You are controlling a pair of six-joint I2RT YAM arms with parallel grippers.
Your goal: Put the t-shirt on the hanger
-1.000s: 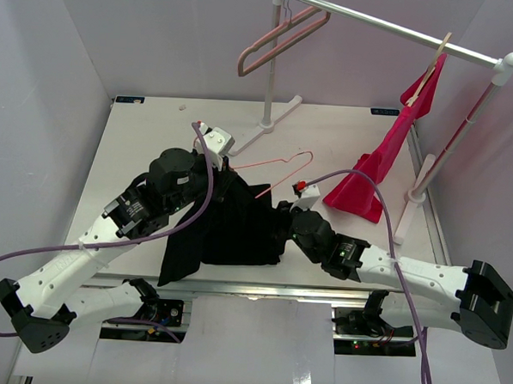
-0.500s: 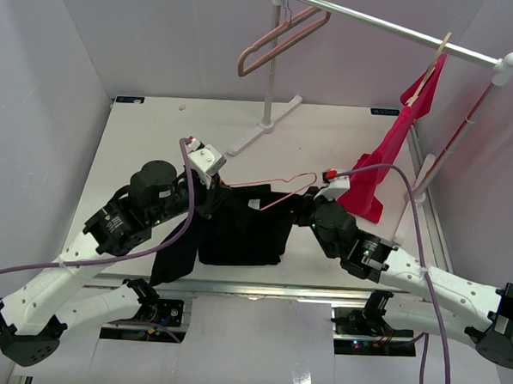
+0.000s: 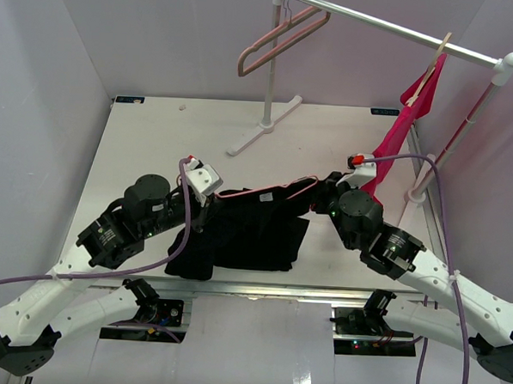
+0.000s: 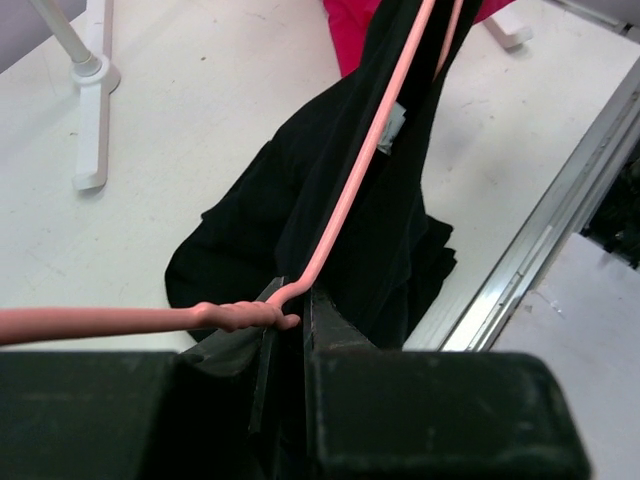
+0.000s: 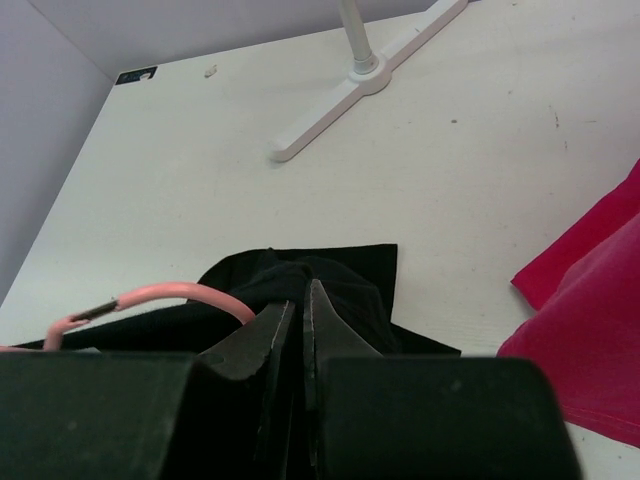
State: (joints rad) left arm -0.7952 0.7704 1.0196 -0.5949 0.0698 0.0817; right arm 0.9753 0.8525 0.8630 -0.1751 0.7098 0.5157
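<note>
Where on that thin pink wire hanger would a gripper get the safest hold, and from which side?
Probably at the kinked bend near its left end, where the left gripper pinches the wire hanger, coming across the wire from the near side. The kink should stop thin wire sliding, and the black t-shirt crowds the rest.

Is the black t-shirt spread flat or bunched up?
Bunched: the t-shirt hangs stretched between the left gripper and right gripper, the hanger along its top, lower folds on the table.

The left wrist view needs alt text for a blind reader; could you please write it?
The left claw pinches the pink wire hanger at a bend, with the black t-shirt draped over it above the white table. A rack foot lies upper left.
</note>
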